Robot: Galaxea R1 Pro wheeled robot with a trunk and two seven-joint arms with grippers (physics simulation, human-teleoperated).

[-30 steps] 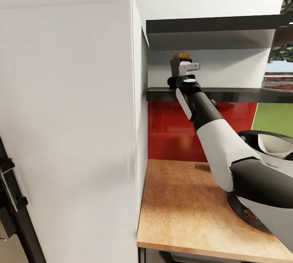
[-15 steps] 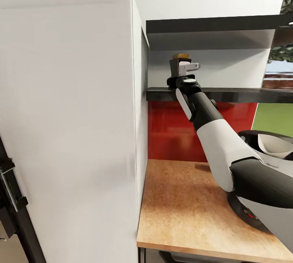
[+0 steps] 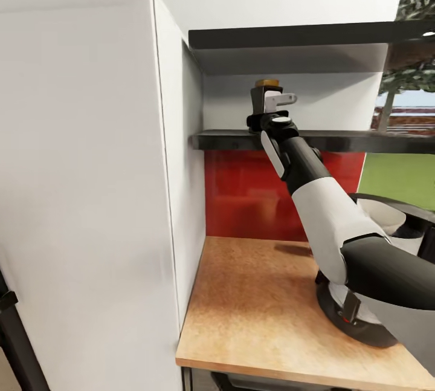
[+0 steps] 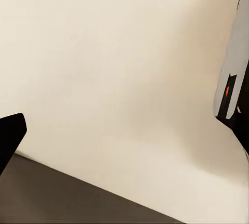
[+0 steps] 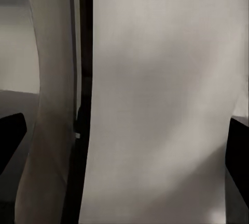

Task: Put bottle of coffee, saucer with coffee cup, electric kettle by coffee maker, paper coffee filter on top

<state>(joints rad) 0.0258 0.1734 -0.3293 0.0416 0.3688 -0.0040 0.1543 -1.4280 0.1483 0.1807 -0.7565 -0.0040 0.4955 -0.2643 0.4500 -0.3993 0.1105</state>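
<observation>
The bottle of coffee shows its gold-brown lid (image 3: pixel 267 83) just above my right gripper (image 3: pixel 270 100), over the dark kitchen shelf (image 3: pixel 350 140). The gripper is shut on the bottle, two dark fingers at its sides, and hides most of it. In the right wrist view the bottle's pale body (image 5: pixel 155 104) stands close between dark fingertips (image 5: pixel 10 135) at the frame's edges. A black round-based appliance with a red light (image 3: pixel 353 321), apparently the coffee maker, stands on the wooden countertop (image 3: pixel 254 300), half hidden by my right arm. My left gripper (image 4: pixel 124 146) is open before a pale surface.
A tall white cabinet (image 3: pixel 84 167) walls off the left side, against the counter and the shelf's end. A second dark shelf (image 3: pixel 302 35) hangs above the bottle. A red backsplash (image 3: pixel 241 191) runs behind the counter. A window with greenery (image 3: pixel 399 179) is at the right.
The camera has shifted: cabinet and shelf slid left in the picture. The gripper and lid kept their place in it, so the bottle moves rightward along the shelf with the gripper.
</observation>
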